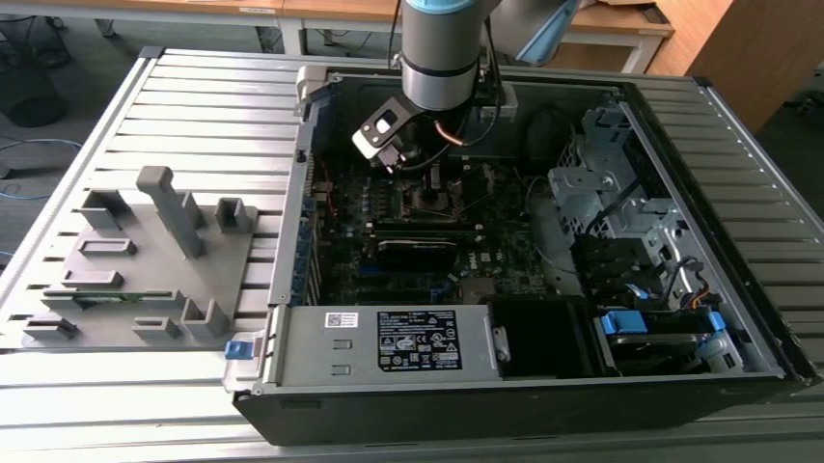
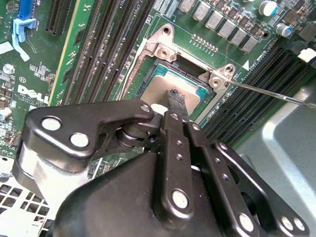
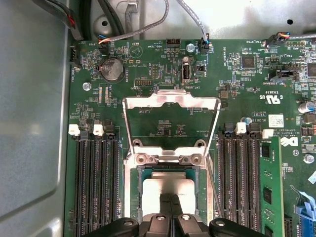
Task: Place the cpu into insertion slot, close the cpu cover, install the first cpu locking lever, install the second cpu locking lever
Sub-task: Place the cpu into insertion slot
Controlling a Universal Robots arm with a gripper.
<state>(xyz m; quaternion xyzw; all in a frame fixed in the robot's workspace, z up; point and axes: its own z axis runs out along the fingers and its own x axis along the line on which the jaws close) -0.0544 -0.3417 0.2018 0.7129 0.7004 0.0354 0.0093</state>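
The cpu (image 3: 167, 189) (image 2: 163, 89), a silvery square chip, lies flat in the insertion slot (image 3: 131, 193) (image 2: 161, 49) on the green board. My gripper (image 3: 171, 199) (image 2: 176, 95) is shut, its black fingertips pressed together right over the middle of the chip's top. The cpu cover (image 3: 170, 100), a thin metal frame with a square window, stands swung up and open behind the slot. A thin wire locking lever (image 2: 269, 94) (image 3: 213, 185) sticks out beside the slot, unlatched. In the exterior view my gripper (image 1: 398, 162) hangs inside the open computer case above the board.
Long black memory slots (image 3: 96, 182) (image 3: 242, 177) flank the socket. The grey case wall (image 3: 29, 123) rises close on one side. A power supply (image 1: 386, 342) and drive cage (image 1: 605, 193) crowd the case. A grey fixture tray (image 1: 142, 260) lies on the exterior view's left.
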